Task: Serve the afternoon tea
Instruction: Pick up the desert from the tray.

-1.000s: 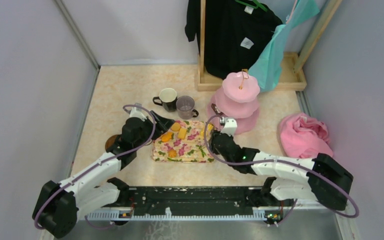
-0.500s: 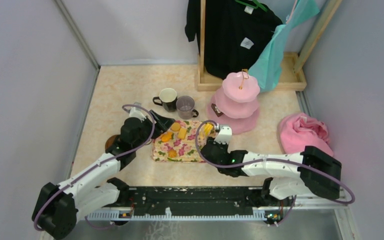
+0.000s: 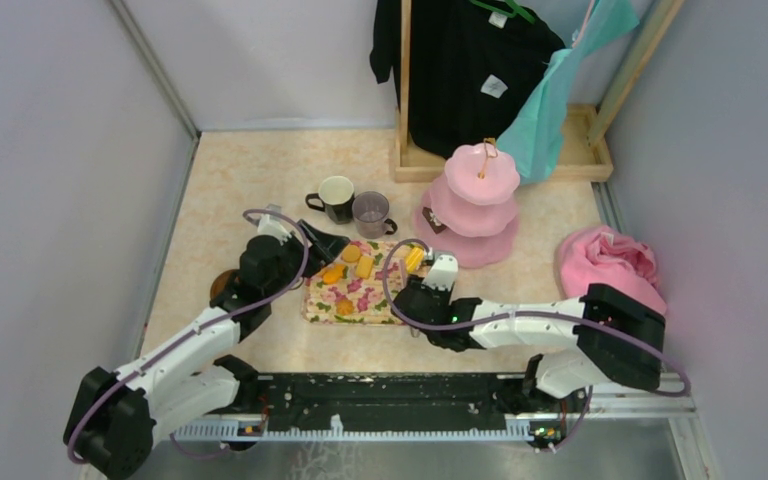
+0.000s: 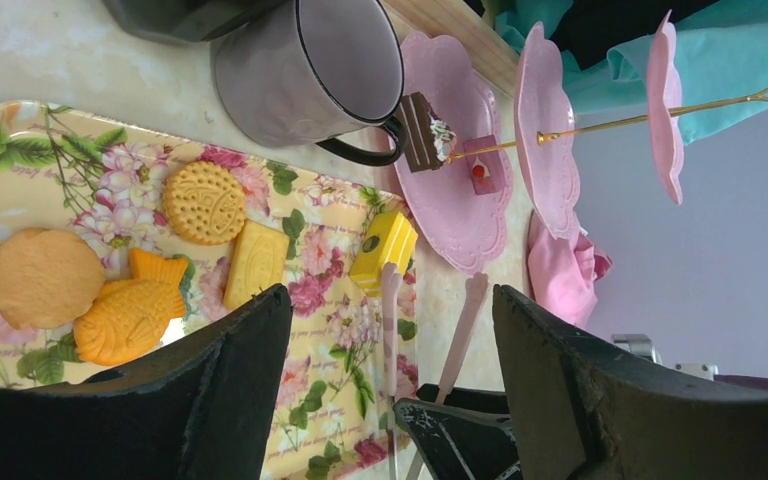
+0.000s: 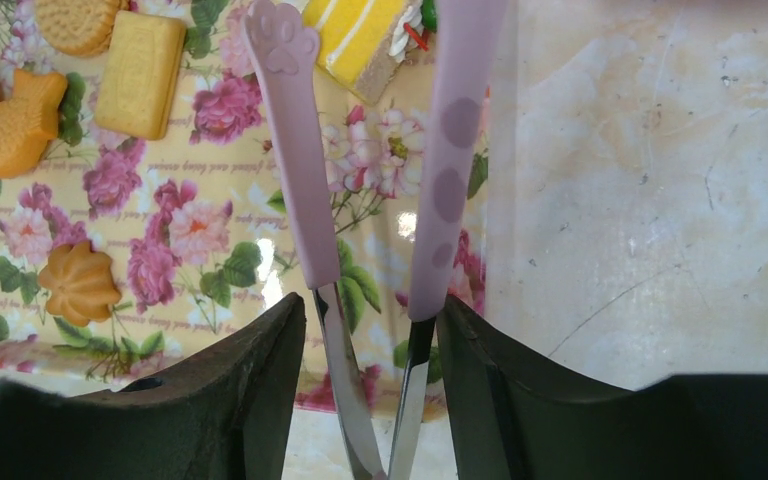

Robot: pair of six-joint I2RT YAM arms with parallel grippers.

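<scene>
Several orange and yellow snacks (image 5: 140, 75) lie on the flower-patterned tray (image 3: 360, 300). A yellow cake slice (image 5: 360, 35) rests at the tray's far right edge, with a brown cake piece (image 4: 422, 130) on the bottom tier of the pink stand (image 3: 480, 200). My right gripper (image 5: 372, 305) is part open around pink paw-tipped tongs (image 5: 300, 180), whose spread tips reach either side of the yellow slice. My left gripper (image 4: 390, 295) hangs open above the tray's left part, holding nothing. Black mug (image 3: 335, 198) and smoky mug (image 3: 370, 213) stand behind the tray. One brown coaster (image 3: 223, 283) peeks out by the left arm.
A crumpled pink cloth (image 3: 608, 270) lies at the right. A wooden clothes rack (image 3: 490, 70) with dark and teal garments stands at the back, behind the stand. Grey walls close in both sides.
My right arm shifted a little toward the front by the tray's right edge, carrying the tongs, which now stand a little wider apart. The left arm stayed put.
</scene>
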